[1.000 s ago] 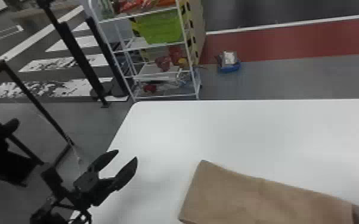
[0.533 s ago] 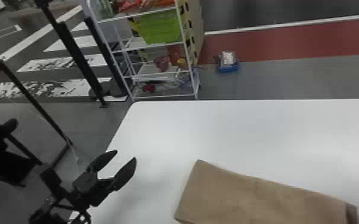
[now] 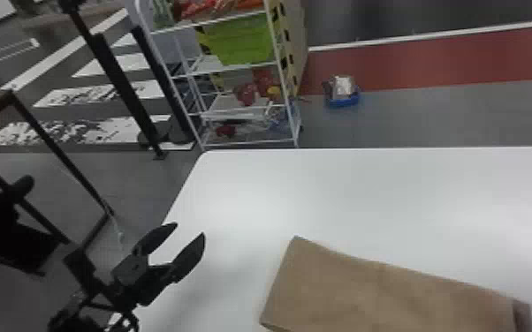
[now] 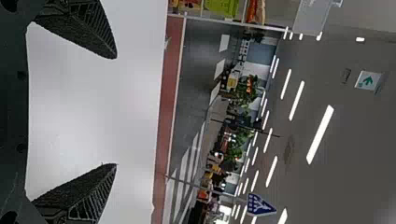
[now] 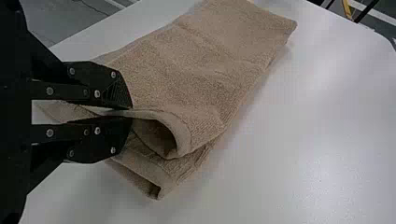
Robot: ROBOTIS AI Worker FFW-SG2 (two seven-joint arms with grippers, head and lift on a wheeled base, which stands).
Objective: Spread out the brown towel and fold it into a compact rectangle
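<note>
The brown towel (image 5: 201, 60) is pinched at its upper layer by the right gripper (image 5: 131, 113), probably for folding. Room is left by the spread left gripper (image 3: 190, 229).

From here, I have the towel (image 3: 380, 291) on the table (image 3: 366, 194), my left gripper (image 3: 190, 228) to its left and my right gripper (image 5: 131, 113) at 1 end. Behind the table, I see 1 rack (image 3: 283, 79) at left and 1 tray (image 3: 342, 102) right of it, on the floor (image 3: 433, 115).

Brown towel (image 3: 380, 291), white table (image 3: 366, 190), red floor strip (image 3: 433, 57), lime-green bin (image 3: 241, 39).
</note>
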